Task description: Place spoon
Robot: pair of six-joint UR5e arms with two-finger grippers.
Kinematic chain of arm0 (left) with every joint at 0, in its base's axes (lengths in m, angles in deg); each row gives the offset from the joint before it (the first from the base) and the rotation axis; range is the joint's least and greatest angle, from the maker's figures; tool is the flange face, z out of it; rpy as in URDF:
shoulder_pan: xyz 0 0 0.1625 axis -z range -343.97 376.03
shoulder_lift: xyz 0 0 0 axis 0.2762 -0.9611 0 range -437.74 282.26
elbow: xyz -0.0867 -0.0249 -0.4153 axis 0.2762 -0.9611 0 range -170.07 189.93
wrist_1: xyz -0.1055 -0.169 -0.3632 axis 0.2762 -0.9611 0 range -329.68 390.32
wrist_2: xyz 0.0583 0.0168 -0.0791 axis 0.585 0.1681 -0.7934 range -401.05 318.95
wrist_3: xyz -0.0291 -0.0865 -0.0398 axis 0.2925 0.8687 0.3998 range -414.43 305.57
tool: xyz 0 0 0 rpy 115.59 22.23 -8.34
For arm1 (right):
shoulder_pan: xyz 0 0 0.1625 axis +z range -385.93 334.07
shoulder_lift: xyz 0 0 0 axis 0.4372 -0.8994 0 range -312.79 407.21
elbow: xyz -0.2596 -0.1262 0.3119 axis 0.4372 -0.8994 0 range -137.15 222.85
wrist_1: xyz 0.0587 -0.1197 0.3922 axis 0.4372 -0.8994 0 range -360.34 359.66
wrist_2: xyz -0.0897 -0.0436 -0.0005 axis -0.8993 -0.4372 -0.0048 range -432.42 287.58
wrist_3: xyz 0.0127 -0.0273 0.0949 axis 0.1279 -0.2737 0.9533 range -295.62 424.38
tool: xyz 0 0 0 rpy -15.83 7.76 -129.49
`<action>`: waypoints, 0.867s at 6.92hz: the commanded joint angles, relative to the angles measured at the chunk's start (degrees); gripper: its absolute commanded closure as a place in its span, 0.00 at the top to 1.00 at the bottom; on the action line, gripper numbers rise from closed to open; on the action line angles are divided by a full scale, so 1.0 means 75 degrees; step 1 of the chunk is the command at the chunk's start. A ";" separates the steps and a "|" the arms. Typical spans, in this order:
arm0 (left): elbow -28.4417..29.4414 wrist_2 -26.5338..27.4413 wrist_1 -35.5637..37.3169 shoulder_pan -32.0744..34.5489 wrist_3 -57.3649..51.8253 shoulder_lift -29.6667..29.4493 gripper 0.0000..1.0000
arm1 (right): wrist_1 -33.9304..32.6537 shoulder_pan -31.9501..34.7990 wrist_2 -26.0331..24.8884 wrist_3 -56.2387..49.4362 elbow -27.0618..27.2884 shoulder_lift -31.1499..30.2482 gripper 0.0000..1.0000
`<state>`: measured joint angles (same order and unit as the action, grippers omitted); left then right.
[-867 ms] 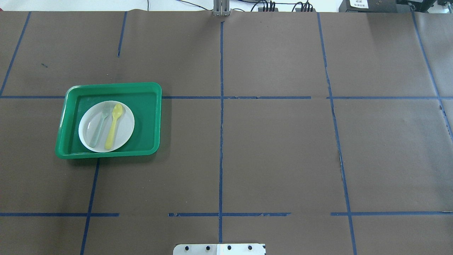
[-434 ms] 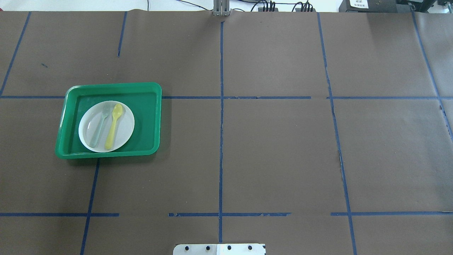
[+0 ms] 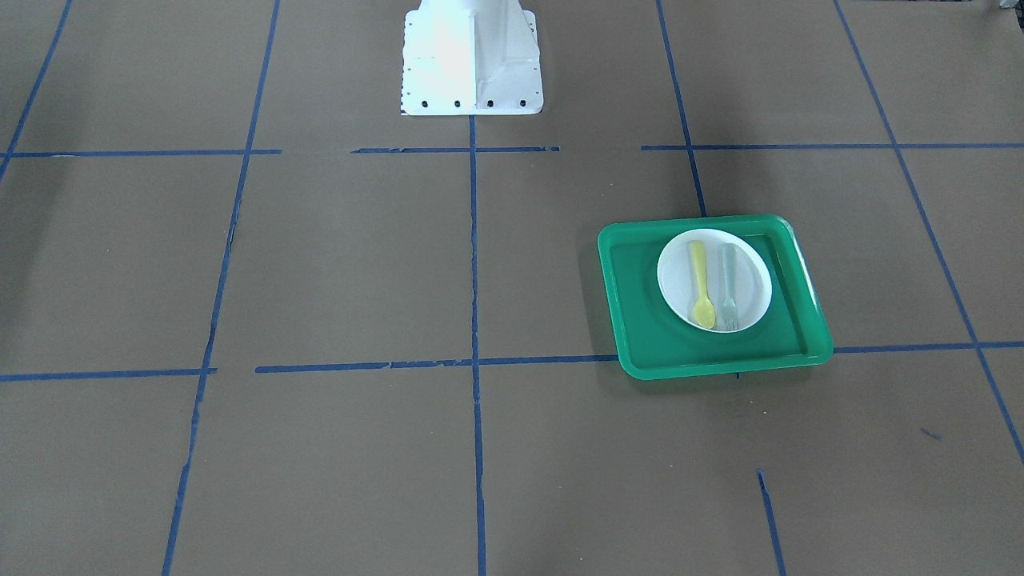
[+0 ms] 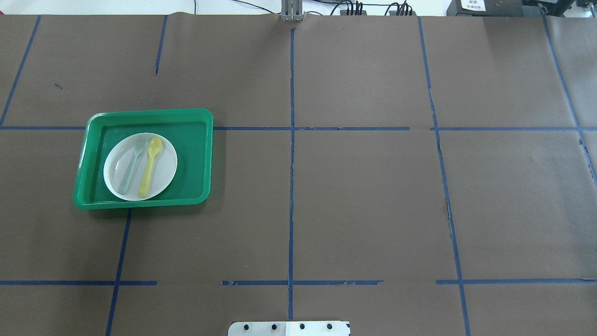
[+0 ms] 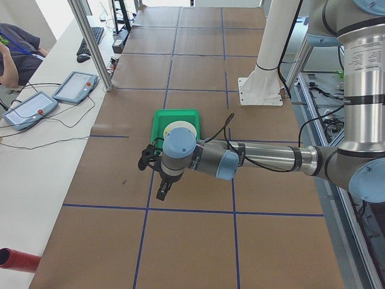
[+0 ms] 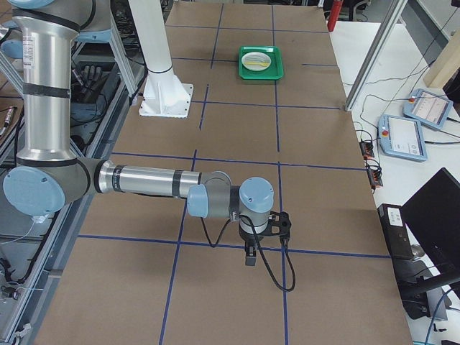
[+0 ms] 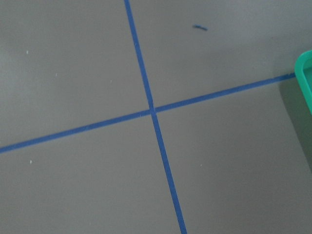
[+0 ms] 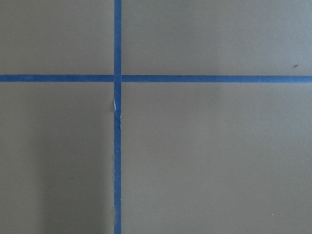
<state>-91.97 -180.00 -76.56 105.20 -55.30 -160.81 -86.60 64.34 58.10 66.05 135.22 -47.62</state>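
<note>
The pale-yellow spoon [image 4: 150, 165] lies on the white plate [image 4: 165, 175], to the right of the grey-green fork [image 4: 132, 164], handle toward the robot. The plate sits in the green tray [image 4: 193, 140] on the table's left half. The front-facing view shows the spoon [image 3: 701, 284], fork [image 3: 727, 286], plate [image 3: 752, 272] and tray [image 3: 640, 320]. My left gripper [image 5: 155, 177] hangs over the table beyond the tray, seen only in the exterior left view. My right gripper [image 6: 262, 241] is far from the tray, seen only in the exterior right view. I cannot tell whether either is open or shut.
Brown paper with blue tape lines [image 4: 291, 186] covers the table. The robot's white base [image 3: 470, 60] stands at the near edge's middle. The left wrist view catches a corner of the tray [image 7: 304, 73]. Tablets [image 5: 75, 87] and cables lie past the far edge.
</note>
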 commanded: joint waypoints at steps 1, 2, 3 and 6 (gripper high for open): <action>-0.0369 0.0673 -0.1387 -0.1546 0.2436 -0.0161 1.00 | 0.0005 0.0000 0.0000 0.0000 0.0000 0.0000 1.00; -0.0371 0.1456 -0.1499 -0.2283 0.3202 -0.0371 1.00 | 0.0005 0.0000 0.0000 0.0000 0.0000 0.0000 1.00; -0.0359 0.1997 -0.1500 -0.2952 0.4091 -0.0779 1.00 | 0.0005 0.0000 0.0000 0.0000 0.0000 0.0012 1.00; -0.0184 0.3137 -0.1488 -0.5039 0.6485 -0.2046 1.00 | 0.0005 0.0000 0.0000 0.0000 0.0000 0.0012 1.00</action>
<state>-93.80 -159.78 -87.75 73.46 -13.20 -172.66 -86.59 64.34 58.10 66.05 135.23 -47.57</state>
